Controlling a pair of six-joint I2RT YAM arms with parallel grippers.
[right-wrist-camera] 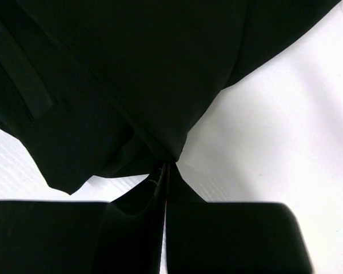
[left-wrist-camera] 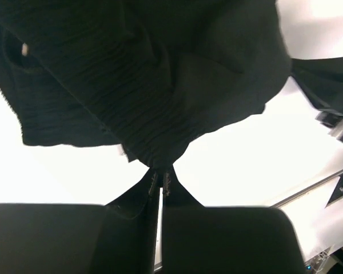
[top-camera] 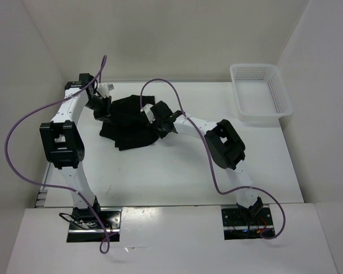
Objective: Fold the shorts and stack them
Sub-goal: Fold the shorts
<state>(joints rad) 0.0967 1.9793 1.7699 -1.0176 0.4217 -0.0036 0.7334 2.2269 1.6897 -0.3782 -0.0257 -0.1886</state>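
The black shorts (top-camera: 128, 123) lie crumpled at the back left of the white table. My left gripper (top-camera: 103, 107) sits at their left edge and my right gripper (top-camera: 155, 117) at their right edge. In the left wrist view the fingers are shut, the gripper (left-wrist-camera: 160, 174) pinching a bunched fold of the shorts (left-wrist-camera: 143, 74); a tiny pale mark (left-wrist-camera: 24, 49) shows at upper left. In the right wrist view the gripper (right-wrist-camera: 167, 165) is likewise shut on an edge of the shorts (right-wrist-camera: 131, 68), with the cloth spreading away above the tips.
A white plastic mesh basket (top-camera: 260, 91) stands at the back right corner of the table. White walls close in the left, back and right sides. Purple cables loop over both arms.
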